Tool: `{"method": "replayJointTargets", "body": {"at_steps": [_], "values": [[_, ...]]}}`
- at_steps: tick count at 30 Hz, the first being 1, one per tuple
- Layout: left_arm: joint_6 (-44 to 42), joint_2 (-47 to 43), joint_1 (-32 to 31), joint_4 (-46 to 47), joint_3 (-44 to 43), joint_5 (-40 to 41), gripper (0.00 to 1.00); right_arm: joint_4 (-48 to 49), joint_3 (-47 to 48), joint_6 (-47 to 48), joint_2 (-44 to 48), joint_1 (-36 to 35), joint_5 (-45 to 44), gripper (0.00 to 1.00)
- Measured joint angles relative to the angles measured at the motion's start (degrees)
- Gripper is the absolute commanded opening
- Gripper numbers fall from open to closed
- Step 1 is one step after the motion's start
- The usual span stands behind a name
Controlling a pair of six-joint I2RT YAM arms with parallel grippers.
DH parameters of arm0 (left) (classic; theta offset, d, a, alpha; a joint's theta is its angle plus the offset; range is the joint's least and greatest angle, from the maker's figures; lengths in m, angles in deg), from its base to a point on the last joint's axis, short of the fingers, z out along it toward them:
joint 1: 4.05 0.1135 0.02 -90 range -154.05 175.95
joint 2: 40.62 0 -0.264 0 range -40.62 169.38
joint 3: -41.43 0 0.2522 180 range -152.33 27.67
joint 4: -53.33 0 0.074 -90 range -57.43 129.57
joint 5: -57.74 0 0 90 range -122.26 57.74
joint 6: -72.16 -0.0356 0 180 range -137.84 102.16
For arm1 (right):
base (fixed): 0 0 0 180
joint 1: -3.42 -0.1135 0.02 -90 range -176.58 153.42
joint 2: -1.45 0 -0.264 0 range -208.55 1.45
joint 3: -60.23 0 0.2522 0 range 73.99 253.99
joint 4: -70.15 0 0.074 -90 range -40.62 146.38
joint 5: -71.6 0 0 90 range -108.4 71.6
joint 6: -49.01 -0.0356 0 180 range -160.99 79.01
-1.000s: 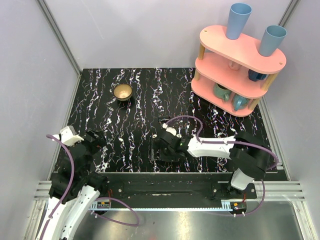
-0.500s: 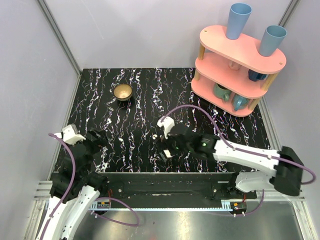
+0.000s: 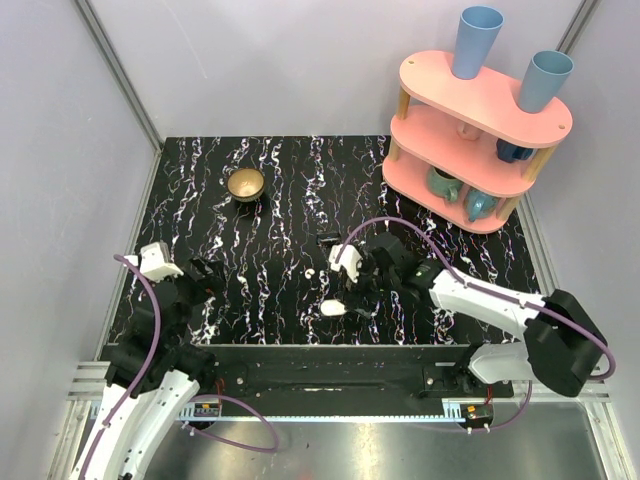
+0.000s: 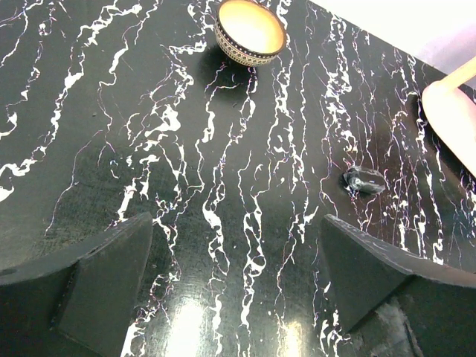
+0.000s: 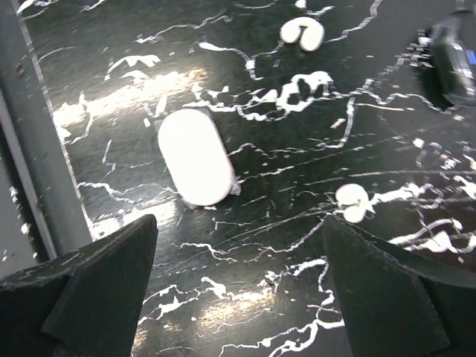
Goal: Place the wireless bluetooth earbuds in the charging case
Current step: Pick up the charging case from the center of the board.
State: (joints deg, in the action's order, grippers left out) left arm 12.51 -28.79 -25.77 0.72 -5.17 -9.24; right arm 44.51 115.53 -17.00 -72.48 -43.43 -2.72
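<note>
The charging case (image 5: 193,156) is a white oval pebble lying flat with its lid down near the table's front edge (image 3: 333,308). Two white earbuds lie loose on the black marble: one (image 5: 301,32) beyond the case (image 3: 311,273), the other (image 5: 351,202) close to my right finger. My right gripper (image 5: 238,234) hovers open just right of the case (image 3: 358,292), holding nothing. My left gripper (image 4: 238,245) stands open over bare table at the left (image 3: 205,276), far from the case.
A brass bowl (image 3: 245,184) sits at the back left (image 4: 250,31). A small black block (image 4: 363,180) lies mid-table (image 3: 326,240). A pink three-tier shelf (image 3: 480,120) with blue cups stands at the back right. The table's metal front edge (image 5: 30,171) is close by the case.
My right gripper has drawn back to the right off the case, which now lies uncovered on the table. The left arm has crept slightly forward.
</note>
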Motion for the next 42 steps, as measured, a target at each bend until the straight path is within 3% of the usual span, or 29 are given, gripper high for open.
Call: {"method": "replayJointTargets", "body": {"at_steps": [5,13,32,42], "values": [[-0.48,0.28,0.00,0.04,0.00,-0.81,0.99,-0.02,0.79,5.44,-3.74,1.51,10.93,0.96],[-0.55,0.28,0.00,0.20,0.20,-0.85,0.99,0.02,2.64,11.19,-7.93,1.53,18.05,0.91],[-0.63,0.28,0.00,0.79,0.35,-1.42,0.99,3.06,4.22,15.37,-19.28,1.53,16.74,0.72],[-0.94,0.31,0.00,1.22,0.35,-1.44,0.99,4.83,4.79,14.03,-20.94,1.53,14.53,0.50]]}}
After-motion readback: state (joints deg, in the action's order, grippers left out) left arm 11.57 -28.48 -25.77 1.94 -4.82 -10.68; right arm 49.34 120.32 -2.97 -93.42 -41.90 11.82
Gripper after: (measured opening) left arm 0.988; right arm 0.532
